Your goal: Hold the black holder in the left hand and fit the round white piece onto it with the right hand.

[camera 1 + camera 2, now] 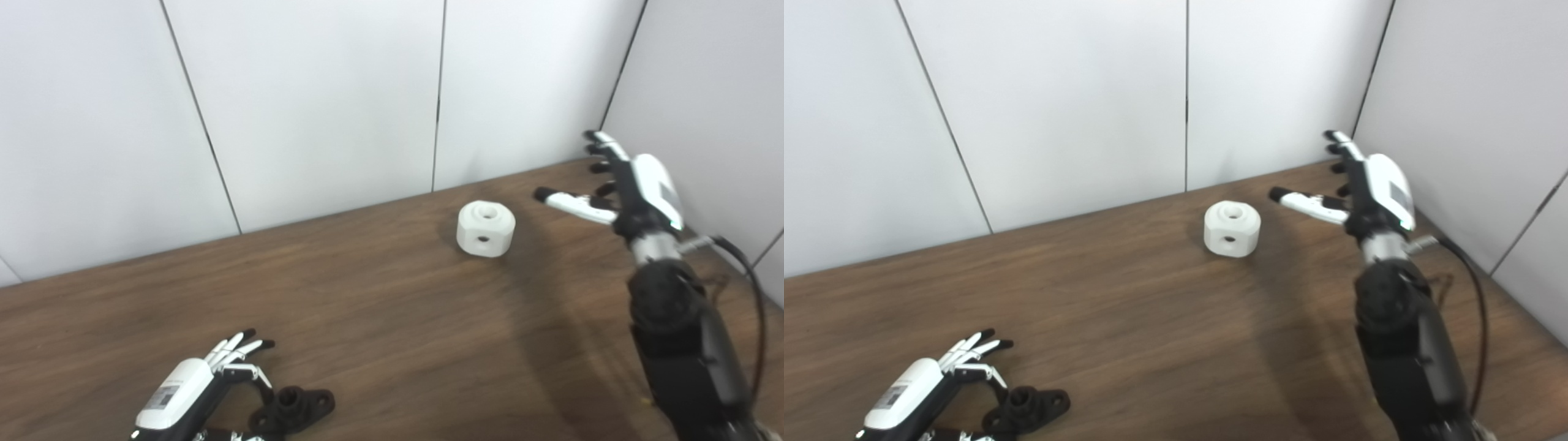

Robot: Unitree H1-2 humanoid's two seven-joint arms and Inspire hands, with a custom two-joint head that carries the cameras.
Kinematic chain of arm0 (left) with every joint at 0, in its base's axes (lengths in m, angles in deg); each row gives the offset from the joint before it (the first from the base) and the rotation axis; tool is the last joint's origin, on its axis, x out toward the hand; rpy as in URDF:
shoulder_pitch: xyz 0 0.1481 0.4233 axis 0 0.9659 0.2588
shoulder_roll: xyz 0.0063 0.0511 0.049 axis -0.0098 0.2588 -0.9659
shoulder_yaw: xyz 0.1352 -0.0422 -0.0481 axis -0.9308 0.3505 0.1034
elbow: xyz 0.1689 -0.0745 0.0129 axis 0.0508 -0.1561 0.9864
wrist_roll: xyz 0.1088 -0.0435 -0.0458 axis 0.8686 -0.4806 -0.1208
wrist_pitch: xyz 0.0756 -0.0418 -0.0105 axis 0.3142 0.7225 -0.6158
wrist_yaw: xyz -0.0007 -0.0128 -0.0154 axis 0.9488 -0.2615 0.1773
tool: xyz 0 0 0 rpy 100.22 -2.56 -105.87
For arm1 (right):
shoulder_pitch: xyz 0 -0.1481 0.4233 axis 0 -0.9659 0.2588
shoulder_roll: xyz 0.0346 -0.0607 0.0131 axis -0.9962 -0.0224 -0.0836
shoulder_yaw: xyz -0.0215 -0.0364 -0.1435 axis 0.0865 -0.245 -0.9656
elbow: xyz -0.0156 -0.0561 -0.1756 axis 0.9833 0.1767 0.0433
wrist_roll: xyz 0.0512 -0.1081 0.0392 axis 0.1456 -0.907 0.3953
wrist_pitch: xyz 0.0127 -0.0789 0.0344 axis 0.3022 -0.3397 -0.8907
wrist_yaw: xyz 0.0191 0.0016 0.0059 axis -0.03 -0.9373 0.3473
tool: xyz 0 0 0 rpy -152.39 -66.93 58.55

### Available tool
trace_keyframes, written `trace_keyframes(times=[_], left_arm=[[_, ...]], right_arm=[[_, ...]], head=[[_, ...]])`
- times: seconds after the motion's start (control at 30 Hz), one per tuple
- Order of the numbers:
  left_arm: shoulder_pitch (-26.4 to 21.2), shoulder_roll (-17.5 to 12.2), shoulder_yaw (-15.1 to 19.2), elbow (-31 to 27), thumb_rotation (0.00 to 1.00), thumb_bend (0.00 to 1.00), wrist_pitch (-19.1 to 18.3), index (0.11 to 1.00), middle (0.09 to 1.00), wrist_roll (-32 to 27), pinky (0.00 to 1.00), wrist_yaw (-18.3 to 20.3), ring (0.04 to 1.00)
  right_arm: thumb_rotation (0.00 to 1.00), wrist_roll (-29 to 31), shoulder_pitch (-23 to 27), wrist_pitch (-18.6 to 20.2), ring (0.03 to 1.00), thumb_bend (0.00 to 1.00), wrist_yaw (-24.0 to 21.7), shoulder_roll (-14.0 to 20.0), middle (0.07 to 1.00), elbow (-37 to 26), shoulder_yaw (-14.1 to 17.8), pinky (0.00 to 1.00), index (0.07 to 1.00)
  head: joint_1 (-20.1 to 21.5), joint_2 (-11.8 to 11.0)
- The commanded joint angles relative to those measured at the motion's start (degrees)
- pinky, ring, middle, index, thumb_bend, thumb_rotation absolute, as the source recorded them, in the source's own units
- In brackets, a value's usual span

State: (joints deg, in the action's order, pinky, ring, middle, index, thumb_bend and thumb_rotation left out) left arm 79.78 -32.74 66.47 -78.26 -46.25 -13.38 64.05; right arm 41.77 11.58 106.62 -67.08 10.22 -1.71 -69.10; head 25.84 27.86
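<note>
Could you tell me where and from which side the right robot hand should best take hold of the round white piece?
Probably across its side walls, coming in from the right, where the open right robot hand already waits. The round white piece stands upright on the table, free all round, its walls faceted. Keep clear of the top hole, which likely fits the black holder.

1. Both views look from the robot's head, high above the near edge of the wooden table [380, 306], angled down and forward toward the white panel wall [318, 98].
2. The two cameras sit side by side, so the right eye view shows everything shifted leftward against the left eye view.
3. Both stand at middle range: the arms enter at the bottom edge, the far corner lies upper right.
4. They share nearly the whole scene: tabletop, wall panels, round white piece [1232, 228], black holder [1026, 408].
</note>
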Motion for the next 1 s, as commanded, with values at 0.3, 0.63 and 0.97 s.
trace_keyframes(times=[0.3, 0.63, 0.97], left_arm=[[-0.1, -1.7, 0.9, 1.4, 0.05, 0.51, 0.0, 0.481, 0.904, 1.4, 1.00, -0.3, 1.000], [-0.2, -0.9, 0.7, 2.0, 0.05, 0.51, -0.1, 0.480, 0.898, 1.9, 1.00, -0.8, 1.000], [-0.5, -0.9, 1.1, 3.3, 0.05, 0.51, 0.9, 0.480, 0.891, 1.7, 1.00, -1.9, 0.999]], right_arm=[[0.70, -1.4, 11.6, -1.0, 0.937, 1.00, -1.8, 5.1, 0.942, 16.0, -10.8, 0.71, 0.901], [0.69, 1.5, 13.3, -2.4, 0.937, 1.00, -4.3, 6.3, 0.972, 18.3, -15.3, 0.70, 0.924], [0.69, 3.6, 13.0, -3.5, 0.945, 1.00, -4.6, 6.9, 0.980, 18.4, -16.9, 0.71, 0.910]], head=[[0.1, -1.0], [0.6, -2.6], [1.0, -3.0]])
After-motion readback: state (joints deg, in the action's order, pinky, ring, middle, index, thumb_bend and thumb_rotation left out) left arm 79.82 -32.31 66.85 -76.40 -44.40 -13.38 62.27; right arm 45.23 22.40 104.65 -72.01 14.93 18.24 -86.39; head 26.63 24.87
